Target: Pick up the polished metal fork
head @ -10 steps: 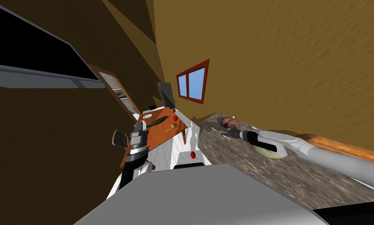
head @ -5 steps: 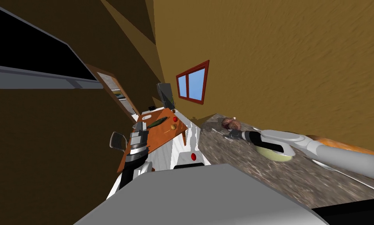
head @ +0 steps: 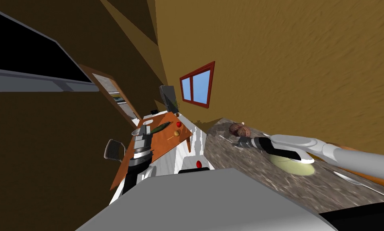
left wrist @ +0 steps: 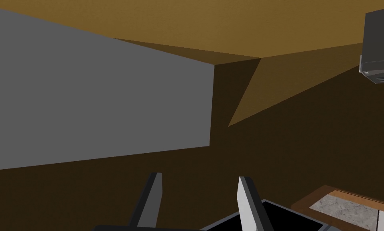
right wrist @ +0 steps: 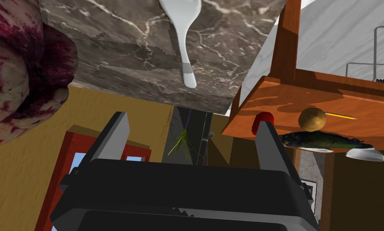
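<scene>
The fork [right wrist: 183, 40] is a pale utensil lying flat on the dark marble counter [right wrist: 118, 60], its narrow end toward the counter's edge. My right gripper [right wrist: 191, 132] is open and hovers close to it, with the fork just ahead of the gap between its fingers and not touched. From the head, the fork [head: 226, 138] is a thin pale line just in front of the right gripper [head: 239, 142]. My left gripper [left wrist: 199, 196] is open and empty, held up beside the orange table [head: 163, 140], away from the counter.
A mottled purple-red lump [head: 239, 129] lies on the counter right beside the right gripper. A pale round plate [head: 293, 165] sits under my right forearm, with another utensil [head: 343, 175] past it. The orange table carries a potato [right wrist: 312, 118], a red item [right wrist: 263, 119] and a dark green fish [right wrist: 323, 140]. A chair [head: 114, 150] stands beside it.
The head camera has shifted a little, sliding the table and chair down and left. My right forearm has shifted up a little in the head view; its gripper stays by the lump. The left arm has not moved.
</scene>
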Available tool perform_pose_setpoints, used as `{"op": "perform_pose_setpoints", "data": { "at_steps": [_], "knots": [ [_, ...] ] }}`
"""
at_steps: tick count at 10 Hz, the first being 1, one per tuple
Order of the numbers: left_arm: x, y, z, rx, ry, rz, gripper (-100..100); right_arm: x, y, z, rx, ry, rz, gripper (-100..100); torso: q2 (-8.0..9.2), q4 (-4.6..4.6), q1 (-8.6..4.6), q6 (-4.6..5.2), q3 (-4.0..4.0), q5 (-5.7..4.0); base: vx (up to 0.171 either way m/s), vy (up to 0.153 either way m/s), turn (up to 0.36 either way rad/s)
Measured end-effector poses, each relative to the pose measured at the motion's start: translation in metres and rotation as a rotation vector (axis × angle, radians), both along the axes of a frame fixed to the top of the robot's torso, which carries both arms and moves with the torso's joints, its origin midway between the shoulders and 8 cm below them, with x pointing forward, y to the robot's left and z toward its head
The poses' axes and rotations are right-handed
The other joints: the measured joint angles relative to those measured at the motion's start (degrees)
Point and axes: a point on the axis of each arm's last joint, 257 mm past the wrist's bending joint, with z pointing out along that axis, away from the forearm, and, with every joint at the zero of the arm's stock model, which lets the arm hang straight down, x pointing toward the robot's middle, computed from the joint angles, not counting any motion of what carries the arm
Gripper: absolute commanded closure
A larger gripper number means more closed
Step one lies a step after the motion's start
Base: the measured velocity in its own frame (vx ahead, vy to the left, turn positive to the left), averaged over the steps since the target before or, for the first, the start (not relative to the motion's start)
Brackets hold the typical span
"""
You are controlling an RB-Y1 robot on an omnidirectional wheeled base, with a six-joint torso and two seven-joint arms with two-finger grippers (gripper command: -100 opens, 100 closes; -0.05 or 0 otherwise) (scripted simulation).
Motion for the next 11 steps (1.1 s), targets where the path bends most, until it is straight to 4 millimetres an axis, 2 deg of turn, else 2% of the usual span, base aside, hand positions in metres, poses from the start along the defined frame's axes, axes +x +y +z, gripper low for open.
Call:
{"op": "perform_pose_setpoints", "data": {
  "at_steps": [6, 7, 9, 11],
  "knots": [
    [0.0, 0.0, 0.0, 0.0, 0.0, 0.0, 0, -0.066, -0.004, -0.028, -0.048, 0.18, 0.046, -100, -0.05, -0.01, -0.04, -0.01, -0.03, -0.01, 0.165, 0.001, -0.049],
    [0.0, 0.0, 0.0, 0.0, 0.0, 0.0, 0, -0.084, -0.006, -0.036, -0.055, 0.225, 0.052, -100, -0.15, -0.03, -0.03, 0.01, -0.08, 0.0, 0.187, 0.017, -0.05],
    [0.0, 0.0, 0.0, 0.0, 0.0, 0.0, 0, -0.11, -0.009, -0.039, -0.066, 0.289, 0.063, -100, -0.06, -0.02, 0.03, -0.02, -0.05, 0.01, 0.13, 0.025, -0.03],
    [0.0, 0.0, 0.0, 0.0, 0.0, 0.0, 0, -0.127, -0.014, -0.045, -0.074, 0.336, 0.069, -100, 0.1, 0.02, -0.01, -0.01, 0.05, 0.01, 0.08, 0.004, -0.022]
  ]
}}
